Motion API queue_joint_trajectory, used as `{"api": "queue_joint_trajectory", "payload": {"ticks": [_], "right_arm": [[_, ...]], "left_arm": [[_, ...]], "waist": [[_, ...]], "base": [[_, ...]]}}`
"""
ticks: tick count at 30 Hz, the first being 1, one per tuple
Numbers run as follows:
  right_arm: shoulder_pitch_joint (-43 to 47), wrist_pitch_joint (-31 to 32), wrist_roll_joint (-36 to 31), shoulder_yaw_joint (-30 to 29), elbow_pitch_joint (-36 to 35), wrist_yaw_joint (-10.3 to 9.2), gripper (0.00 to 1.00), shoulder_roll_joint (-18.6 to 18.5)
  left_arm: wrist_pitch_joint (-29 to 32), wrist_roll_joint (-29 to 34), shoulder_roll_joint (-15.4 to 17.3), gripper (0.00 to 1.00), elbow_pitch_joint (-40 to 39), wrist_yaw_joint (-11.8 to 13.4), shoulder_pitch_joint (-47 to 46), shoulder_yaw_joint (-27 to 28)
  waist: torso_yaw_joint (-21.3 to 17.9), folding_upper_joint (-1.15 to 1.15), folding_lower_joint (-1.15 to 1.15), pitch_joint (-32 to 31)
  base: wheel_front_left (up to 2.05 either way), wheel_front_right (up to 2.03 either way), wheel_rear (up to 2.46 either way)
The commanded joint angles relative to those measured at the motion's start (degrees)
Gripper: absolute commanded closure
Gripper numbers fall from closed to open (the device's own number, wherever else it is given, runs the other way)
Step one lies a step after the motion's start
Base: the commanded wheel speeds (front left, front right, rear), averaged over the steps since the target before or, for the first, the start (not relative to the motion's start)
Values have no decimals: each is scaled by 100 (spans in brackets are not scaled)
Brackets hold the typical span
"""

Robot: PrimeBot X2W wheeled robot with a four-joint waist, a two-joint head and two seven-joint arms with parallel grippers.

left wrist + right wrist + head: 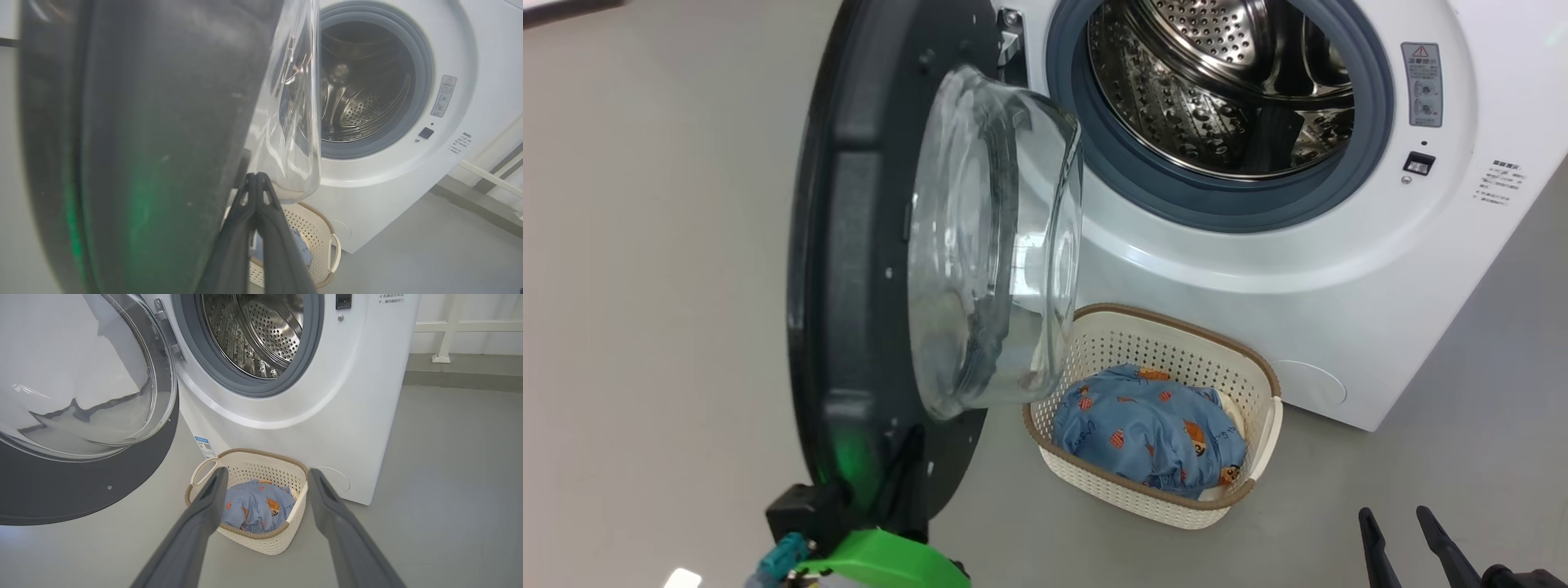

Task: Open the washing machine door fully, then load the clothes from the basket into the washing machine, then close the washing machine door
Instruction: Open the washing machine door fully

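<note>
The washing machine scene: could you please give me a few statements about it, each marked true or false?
1. The large round door with the glossy black ring stands swung open. True.
2. The light blue bear-printed clothes lie in the perforated steel drum. False: they lie in the cream-white perforated plastic basket.
3. The basket stands on the floor before the large white washing machine. True.
4. The right gripper is shut on cloth. False: its fingers are apart, holding nothing.
5. The left gripper has its fingers closed together. True.
</note>
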Motion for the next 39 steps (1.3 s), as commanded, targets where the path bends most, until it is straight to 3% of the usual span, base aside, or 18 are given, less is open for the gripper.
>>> {"api": "queue_joint_trajectory", "payload": {"ticks": [1, 19, 31, 39], "right_arm": [[-179, -69, -51, 134, -122, 9, 0, -135], [-98, -69, -34, 317, -79, 9, 0, -328], [-56, -69, -44, 390, -106, 9, 0, -470], [-62, -69, -50, 441, -94, 9, 0, -591]], "left_arm": [[-120, -36, 154, 100, -34, 83, -308, 357], [-375, 68, 136, 100, 983, -56, -813, 1647], [-377, 667, 36, 100, 1486, -417, -1312, 2888], [-377, 1169, 18, 100, 1942, -736, -1698, 3766]], "waist": [[19, 0, 0, 7], [-44, 0, 0, 1], [-166, 0, 0, 59], [-452, 0, 0, 73]], "base": [[0, 0, 0], [0, 0, 0], [0, 0, 0], [0, 0, 0]]}}
